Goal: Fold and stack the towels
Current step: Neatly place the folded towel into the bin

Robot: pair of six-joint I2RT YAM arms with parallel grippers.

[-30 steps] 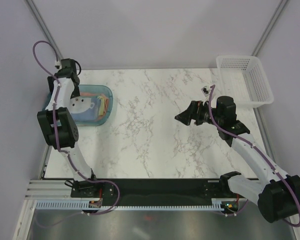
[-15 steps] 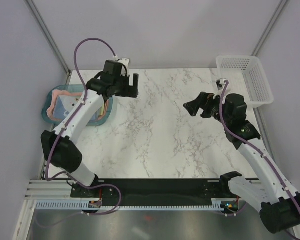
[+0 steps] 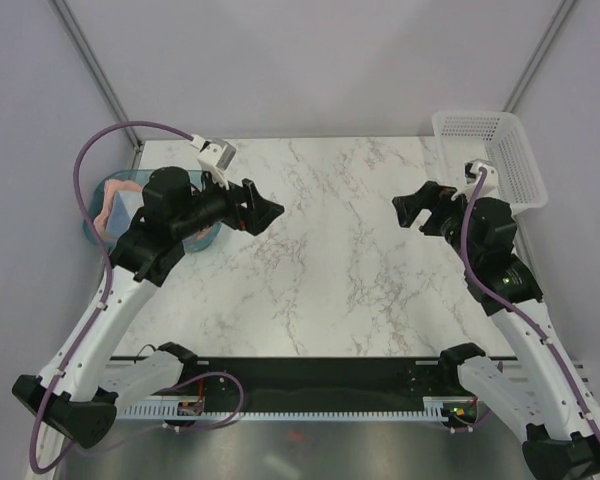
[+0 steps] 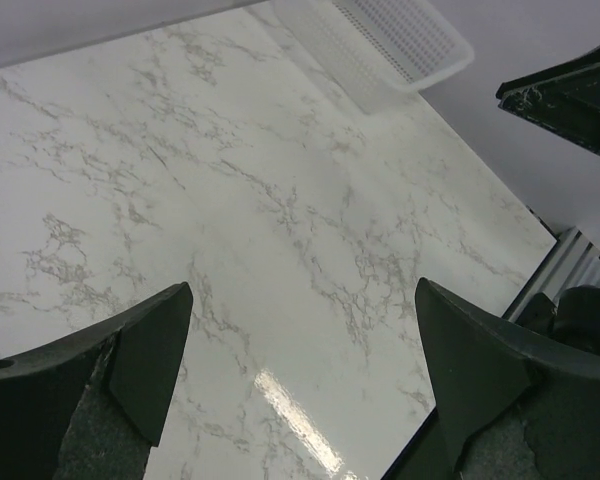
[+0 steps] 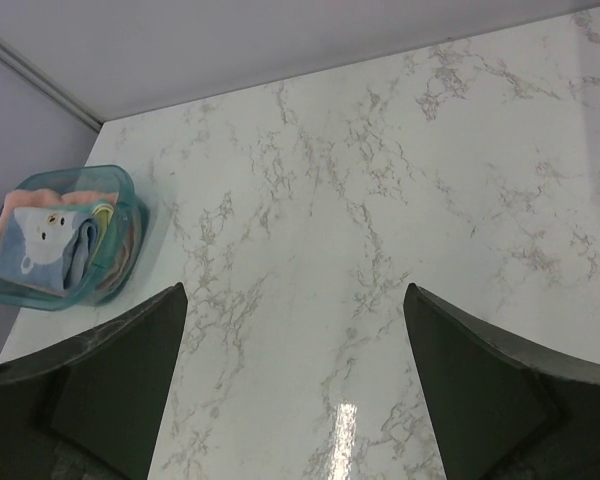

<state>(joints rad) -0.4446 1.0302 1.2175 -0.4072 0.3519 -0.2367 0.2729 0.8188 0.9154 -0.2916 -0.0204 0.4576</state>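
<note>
**Top view.** Both arms were raised over the desk (image 3: 320, 270). The left fingers (image 3: 260, 208) hung above the left half of the marble, pointing toward the middle. They were spread wide and held nothing. The right fingers (image 3: 411, 207) hung above the right half, pointing back toward the left ones, likewise spread wide and empty. The two pairs were well apart. The towels (image 3: 104, 213) lay in the tray (image 3: 90, 235) at the left edge of the desk. The left arm hid most of them, so only a salmon-pink edge and a light blue patch showed. The basket (image 3: 500, 150) stood at the far right corner.

**Left wrist view.** The left fingers (image 4: 150, 350) filled the two lower corners. Between them lay a broad gap showing bare marble and nothing gripped. The basket (image 4: 400, 40) sat at the top of the view, at the corner of the desk.

**Right wrist view.** The right fingers (image 5: 100, 380) stood just as far apart, with only marble between them. The tray (image 5: 120, 180) sat at the left edge of the desk, well away from the fingers. The towels (image 5: 42, 240) lay inside it in a flat pile. The light blue one, printed with a white bear face, was on top. Salmon pink showed along its far side and a pale yellow strip along its right side.
</note>
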